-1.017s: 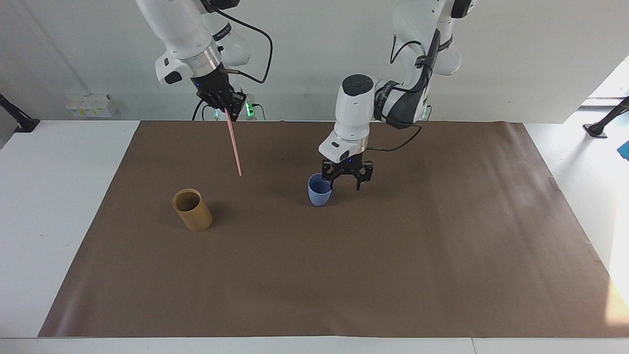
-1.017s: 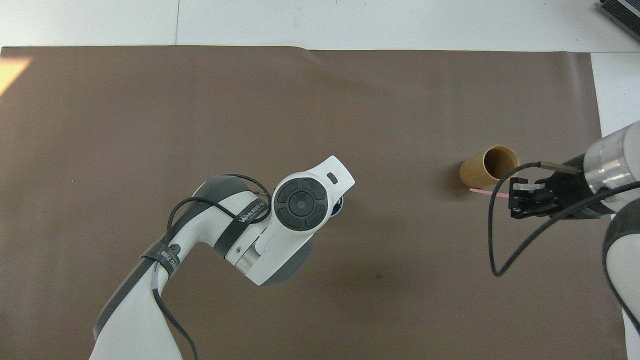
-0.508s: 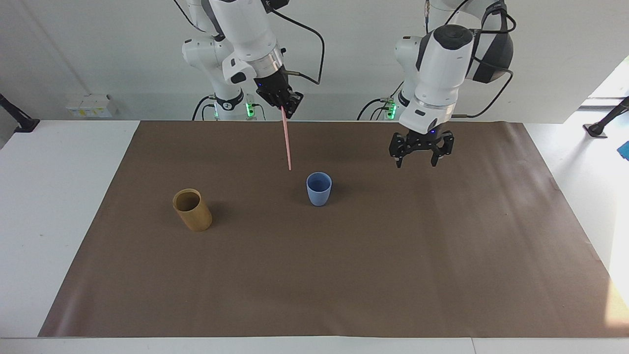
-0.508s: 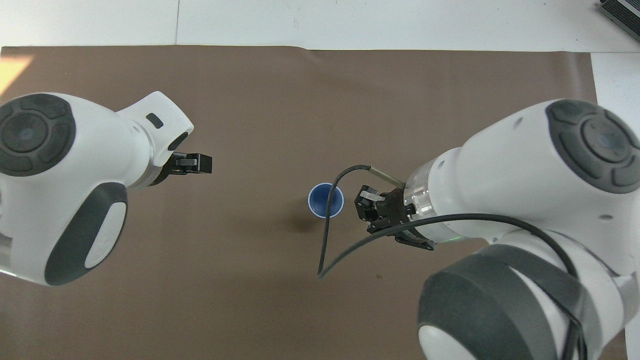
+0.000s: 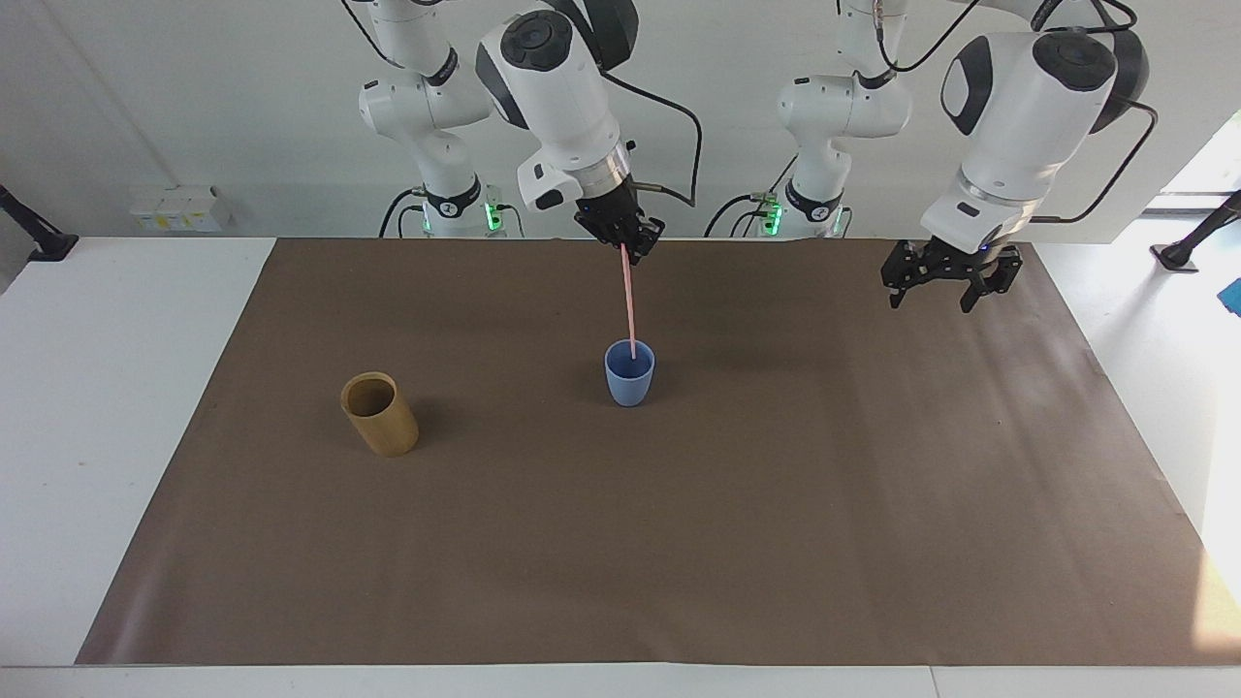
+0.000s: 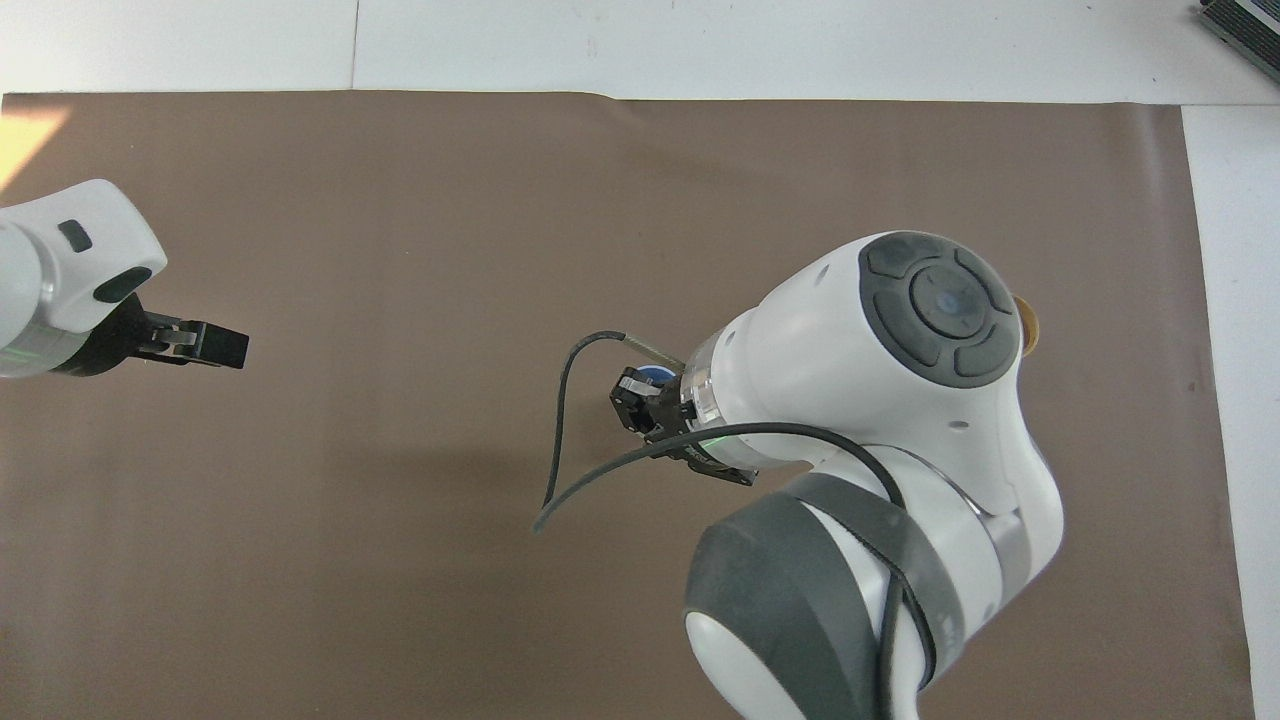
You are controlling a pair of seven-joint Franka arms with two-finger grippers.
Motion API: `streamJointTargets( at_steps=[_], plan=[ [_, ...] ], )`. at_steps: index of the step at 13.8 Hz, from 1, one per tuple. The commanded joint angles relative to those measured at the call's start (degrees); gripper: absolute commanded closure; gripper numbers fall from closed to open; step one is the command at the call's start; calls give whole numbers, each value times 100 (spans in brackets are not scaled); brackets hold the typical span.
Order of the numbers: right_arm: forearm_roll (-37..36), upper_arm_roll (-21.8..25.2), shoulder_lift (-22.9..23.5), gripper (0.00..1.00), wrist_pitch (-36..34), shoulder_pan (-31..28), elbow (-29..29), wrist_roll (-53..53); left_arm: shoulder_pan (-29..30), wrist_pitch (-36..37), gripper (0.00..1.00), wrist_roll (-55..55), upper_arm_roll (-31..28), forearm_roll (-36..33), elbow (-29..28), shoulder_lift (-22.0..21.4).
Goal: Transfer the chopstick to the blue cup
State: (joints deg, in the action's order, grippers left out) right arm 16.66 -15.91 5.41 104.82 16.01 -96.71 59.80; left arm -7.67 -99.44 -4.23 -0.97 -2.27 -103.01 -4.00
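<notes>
The blue cup (image 5: 629, 378) stands upright mid-mat. My right gripper (image 5: 630, 254) is above it, shut on the top end of the pale pink chopstick (image 5: 628, 301). The chopstick hangs nearly upright and its lower tip sits in the cup's mouth. In the overhead view the right gripper (image 6: 640, 405) and arm cover the chopstick and most of the blue cup (image 6: 657, 375). My left gripper (image 5: 931, 302) is open and empty, raised over the mat toward the left arm's end, well away from the cup; it also shows in the overhead view (image 6: 215, 345).
A tan bamboo-like cup (image 5: 380, 415) stands upright on the brown mat (image 5: 679, 543) toward the right arm's end, a little farther from the robots than the blue cup. In the overhead view only a sliver of the bamboo cup (image 6: 1027, 327) shows past the right arm.
My right gripper has carried the chopstick from near the bamboo cup to over the blue cup, and its tip now sits in the cup's mouth. My left gripper has left the cup, rising toward its own end.
</notes>
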Motion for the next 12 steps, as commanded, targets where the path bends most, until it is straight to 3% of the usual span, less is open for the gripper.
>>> streamJointTargets(
  at_steps=[1, 3, 5, 7, 8, 9, 10, 11, 12],
  plan=[
    [-13, 9, -145, 100, 651, 147, -628, -161, 178, 889, 0, -280, 62, 78, 683, -110],
    [-136, 9, -242, 100, 1197, 139, -1094, -634, 178, 1451, 0, -272, 71, 69, 1158, -92],
    [-154, 9, -251, 100, 1296, 104, -1210, -855, 178, 1542, 0, -263, 88, 86, 1249, -110],
    [-154, 27, -251, 79, 1287, 78, -1219, -1162, 196, 1542, 0, -272, 71, 95, 1178, -136],
    [-154, 27, -242, 79, 1278, 25, -1219, -1320, 196, 1533, 0, -245, 71, 95, 1160, -162],
    [-154, 27, -233, 70, 1278, 7, -1193, -1374, 196, 1516, 0, -193, 71, 95, 1160, -163],
    [-163, 35, -190, 51, 1295, 7, -1123, -1375, 204, 1455, 0, -201, 71, 191, 1160, -163],
    [-206, 44, -154, 43, 1313, -27, -1061, -1401, 309, 1402, 0, -210, 62, 523, 1160, -163],
    [-398, 44, -128, 28, 1313, -106, -939, -1471, 493, 1410, 0, -210, 88, 822, 1160, -163]
  ],
)
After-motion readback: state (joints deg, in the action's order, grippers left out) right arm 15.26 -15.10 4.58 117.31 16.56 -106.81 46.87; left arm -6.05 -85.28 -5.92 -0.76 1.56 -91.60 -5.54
